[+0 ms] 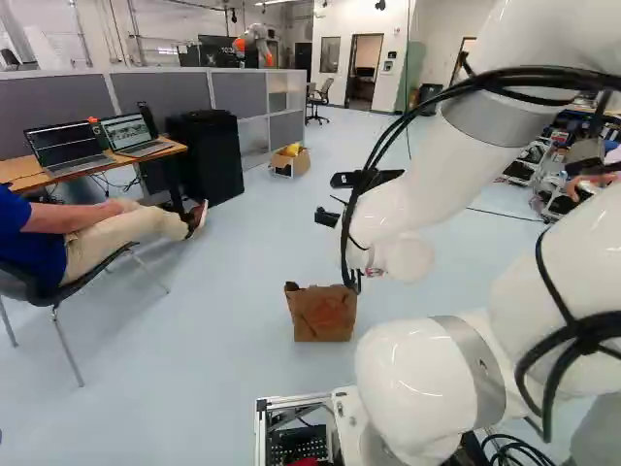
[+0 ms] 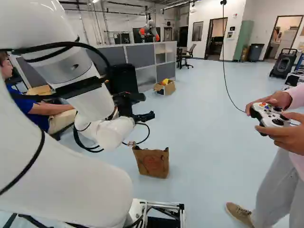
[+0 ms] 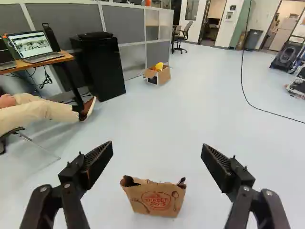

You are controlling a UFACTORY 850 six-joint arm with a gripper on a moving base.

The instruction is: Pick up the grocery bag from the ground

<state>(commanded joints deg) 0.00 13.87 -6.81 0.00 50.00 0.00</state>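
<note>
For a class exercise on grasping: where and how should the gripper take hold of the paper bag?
Probably by its upper rim, from above: the paper bag stands on the floor with its open top upward. Its broad printed face looks toward the open gripper, so closing across the narrower front-to-back depth should suit.

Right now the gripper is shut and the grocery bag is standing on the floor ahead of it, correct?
Not quite: the gripper is wide open, not shut, as the wrist view shows. The rest holds: the grocery bag is standing on the floor ahead of it.
</note>
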